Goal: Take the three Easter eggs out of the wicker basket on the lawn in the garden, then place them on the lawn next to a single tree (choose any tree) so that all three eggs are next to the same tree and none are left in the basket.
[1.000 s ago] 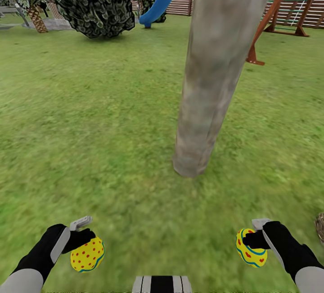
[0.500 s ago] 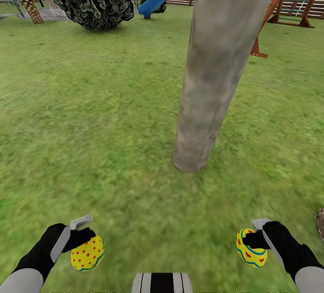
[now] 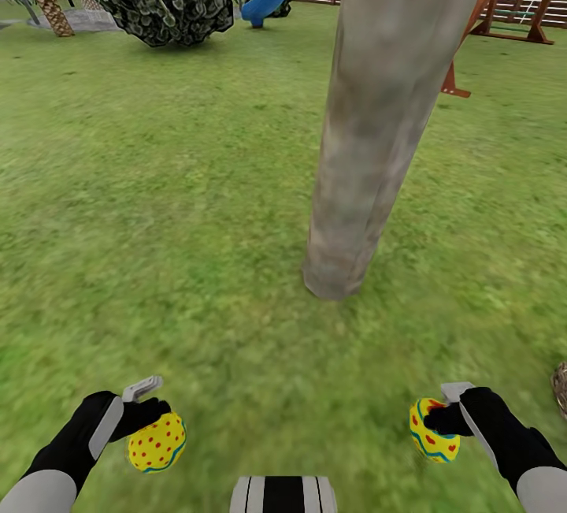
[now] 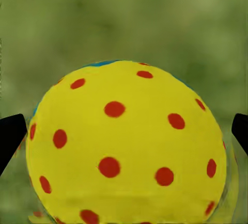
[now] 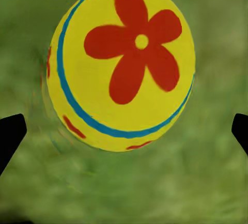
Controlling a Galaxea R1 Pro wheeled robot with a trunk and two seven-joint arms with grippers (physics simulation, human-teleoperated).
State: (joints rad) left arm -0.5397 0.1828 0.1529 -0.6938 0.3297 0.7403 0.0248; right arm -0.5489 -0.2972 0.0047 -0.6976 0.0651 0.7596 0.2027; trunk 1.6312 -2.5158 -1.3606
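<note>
- The left gripper (image 3: 150,416) has its jaws open around a smooth yellow red-dotted egg (image 3: 157,442).
- The right gripper (image 3: 441,418) has let go of a flower-marked egg (image 3: 431,429).
- Both hang over blurry grass (image 3: 173,206), near the rough grey cylindrical trunk (image 3: 370,158).

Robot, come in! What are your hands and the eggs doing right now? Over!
Left gripper releases dotted egg; right gripper releases flower egg. Tree trunk straight ahead. Basket edge at right. Grass path open.
</note>
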